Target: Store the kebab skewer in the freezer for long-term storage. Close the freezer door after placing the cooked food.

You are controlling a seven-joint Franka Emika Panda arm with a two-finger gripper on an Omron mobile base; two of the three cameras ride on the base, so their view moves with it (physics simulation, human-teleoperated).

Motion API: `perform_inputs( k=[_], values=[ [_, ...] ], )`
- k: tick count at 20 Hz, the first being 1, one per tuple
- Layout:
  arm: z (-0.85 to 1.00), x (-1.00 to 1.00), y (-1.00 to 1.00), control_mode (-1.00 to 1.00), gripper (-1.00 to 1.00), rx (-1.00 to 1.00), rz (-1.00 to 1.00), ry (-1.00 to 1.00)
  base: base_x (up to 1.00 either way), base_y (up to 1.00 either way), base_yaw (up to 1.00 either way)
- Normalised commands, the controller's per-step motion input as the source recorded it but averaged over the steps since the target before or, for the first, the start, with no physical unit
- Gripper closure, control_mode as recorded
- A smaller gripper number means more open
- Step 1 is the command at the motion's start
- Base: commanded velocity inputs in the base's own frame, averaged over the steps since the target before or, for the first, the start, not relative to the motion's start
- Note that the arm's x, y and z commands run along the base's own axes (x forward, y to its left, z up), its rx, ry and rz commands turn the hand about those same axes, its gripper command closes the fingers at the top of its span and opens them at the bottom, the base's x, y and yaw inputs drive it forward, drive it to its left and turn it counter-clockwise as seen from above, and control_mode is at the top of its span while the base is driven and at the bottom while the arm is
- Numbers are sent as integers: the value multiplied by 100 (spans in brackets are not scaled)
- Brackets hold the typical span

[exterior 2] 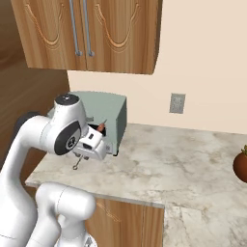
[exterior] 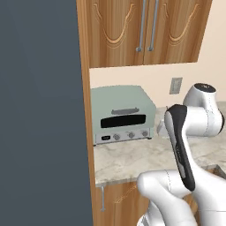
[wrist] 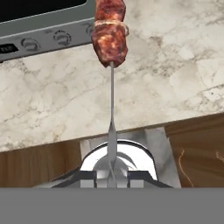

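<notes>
Left base view, from behind the arm: a tall dark slate-grey panel [exterior: 42,110] is filling the left side, its face plain here, so whether it is the freezer door cannot be told. Wooden wall cabinets [exterior: 145,31] are hanging above the marble bench [exterior: 141,159], and a wooden side wall is separating the grey panel from the bench recess. A pale green toaster oven [exterior: 123,115] is sitting on the bench against the wall, its dark window and row of knobs facing outward. A grey wall socket [exterior: 175,85] is showing on the cream wall to the right of the oven.

Right base view: the end effector [exterior 2: 89,140] is hanging over the front part of the bench, just in front of the toaster oven's side, with the white arm rising from the lower left. A reddish-brown round item [exterior 2: 241,165] is sitting at the far right edge of the bench, cut by the frame.

Hand view: the two fingertips are pressing together on the bare metal end of the kebab skewer [wrist: 111,100], so the end effector is clamped tight on it. The stick is running straight away from the fingers, with the reddish-brown meat chunks [wrist: 110,37] bunched at its far end, held above the bench, near the oven's control strip.
</notes>
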Motion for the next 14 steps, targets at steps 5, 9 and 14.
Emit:
perform_inputs(
  k=[5,9,14],
  values=[
    [11,-3,49,-100,100,-3,10,2,0,0,0],
    [1,-4,9,-100,100,-1,4,0,0,0,0],
    [0,0,0,-100,100,0,0,0,0,0,0]
  ],
)
